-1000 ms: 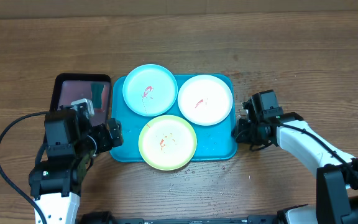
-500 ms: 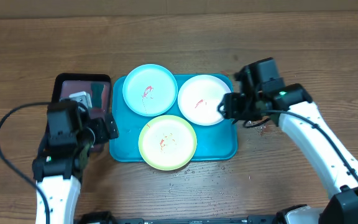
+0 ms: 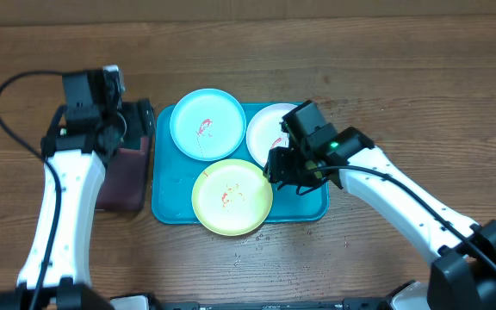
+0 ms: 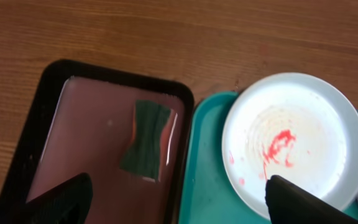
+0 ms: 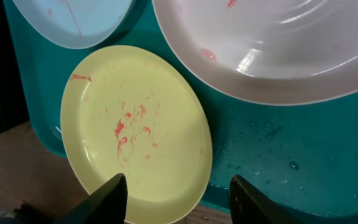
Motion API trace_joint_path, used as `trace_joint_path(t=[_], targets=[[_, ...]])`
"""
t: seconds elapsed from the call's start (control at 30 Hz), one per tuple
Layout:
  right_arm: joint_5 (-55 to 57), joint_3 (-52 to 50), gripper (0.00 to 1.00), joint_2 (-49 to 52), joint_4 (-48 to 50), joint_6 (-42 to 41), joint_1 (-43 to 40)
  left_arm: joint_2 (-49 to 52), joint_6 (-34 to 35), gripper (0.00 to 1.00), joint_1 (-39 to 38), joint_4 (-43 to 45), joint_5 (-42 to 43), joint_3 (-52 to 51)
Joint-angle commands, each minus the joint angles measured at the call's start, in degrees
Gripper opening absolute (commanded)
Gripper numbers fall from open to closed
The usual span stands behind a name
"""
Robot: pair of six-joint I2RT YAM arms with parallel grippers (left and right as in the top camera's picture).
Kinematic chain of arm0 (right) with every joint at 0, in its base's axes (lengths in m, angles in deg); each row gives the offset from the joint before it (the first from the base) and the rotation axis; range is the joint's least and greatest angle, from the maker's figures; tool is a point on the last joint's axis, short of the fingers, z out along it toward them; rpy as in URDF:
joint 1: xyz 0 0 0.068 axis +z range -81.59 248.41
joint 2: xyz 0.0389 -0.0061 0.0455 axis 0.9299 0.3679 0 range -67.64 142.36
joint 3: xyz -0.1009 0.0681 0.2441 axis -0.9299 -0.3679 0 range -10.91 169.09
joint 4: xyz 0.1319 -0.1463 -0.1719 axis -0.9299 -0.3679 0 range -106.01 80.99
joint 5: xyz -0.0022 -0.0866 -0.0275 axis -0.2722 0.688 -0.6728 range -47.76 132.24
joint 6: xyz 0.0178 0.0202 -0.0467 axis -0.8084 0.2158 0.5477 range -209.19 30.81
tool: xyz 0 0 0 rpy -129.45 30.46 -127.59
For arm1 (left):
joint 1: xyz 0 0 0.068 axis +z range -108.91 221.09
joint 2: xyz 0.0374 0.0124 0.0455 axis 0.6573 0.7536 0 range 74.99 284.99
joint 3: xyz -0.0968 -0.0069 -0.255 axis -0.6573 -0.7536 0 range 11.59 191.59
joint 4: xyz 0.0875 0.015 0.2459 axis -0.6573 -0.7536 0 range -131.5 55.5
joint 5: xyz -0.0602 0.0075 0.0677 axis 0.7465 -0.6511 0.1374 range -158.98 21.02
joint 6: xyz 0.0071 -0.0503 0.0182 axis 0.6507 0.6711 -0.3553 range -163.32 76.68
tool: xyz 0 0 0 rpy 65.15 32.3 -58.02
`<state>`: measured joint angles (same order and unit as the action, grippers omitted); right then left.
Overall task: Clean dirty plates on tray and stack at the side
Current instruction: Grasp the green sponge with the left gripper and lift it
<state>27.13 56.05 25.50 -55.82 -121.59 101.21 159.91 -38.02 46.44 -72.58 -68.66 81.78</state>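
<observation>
Plates (image 3: 207, 123): likely light, stiff plastic, slick where smeared (droplets on tray (image 5: 278, 155)). Pinch at rim. Right gripper (image 5: 179, 208) and left gripper (image 4: 176, 208): fingers apart, holding nothing.

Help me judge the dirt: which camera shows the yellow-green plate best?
Right wrist: the yellow-green plate lies close and nearly whole, its red smears sharp. Overhead shows it on the tray, but small, with the smears faint. Left wrist does not show it.
</observation>
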Motion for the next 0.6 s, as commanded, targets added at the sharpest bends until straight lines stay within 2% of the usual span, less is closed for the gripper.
trace_joint_path(t=[0.0,0.1,0.3,0.37,0.5,0.57], targets=[[2.3,0.5,0.54,1.8,0.8,-3.4,1.4,4.7,-1.7,0.89,0.4,0.2,-5.3,1.7],[2.4,0.5,0.54,2.9,1.0,-3.4,1.7,7.9,-1.7,0.89,0.4,1.2,-8.0,1.7],[2.6,0.5,0.54,3.7,1.1,-3.5,1.7,15.0,-2.2,0.87,1.2,5.1,-7.7,1.7],[2.7,0.5,0.54,3.7,1.3,-3.4,1.7,18.1,-3.0,0.82,1.2,7.3,-5.5,1.7],[2.6,0.5,0.54,3.7,1.5,-3.4,1.7,21.8,-3.2,0.64,1.2,9.7,-4.3,1.7],[2.6,0.5,0.54,3.7,1.5,-3.4,1.7,23.1,-3.2,0.62,1.2,10.1,-4.3,1.7]])
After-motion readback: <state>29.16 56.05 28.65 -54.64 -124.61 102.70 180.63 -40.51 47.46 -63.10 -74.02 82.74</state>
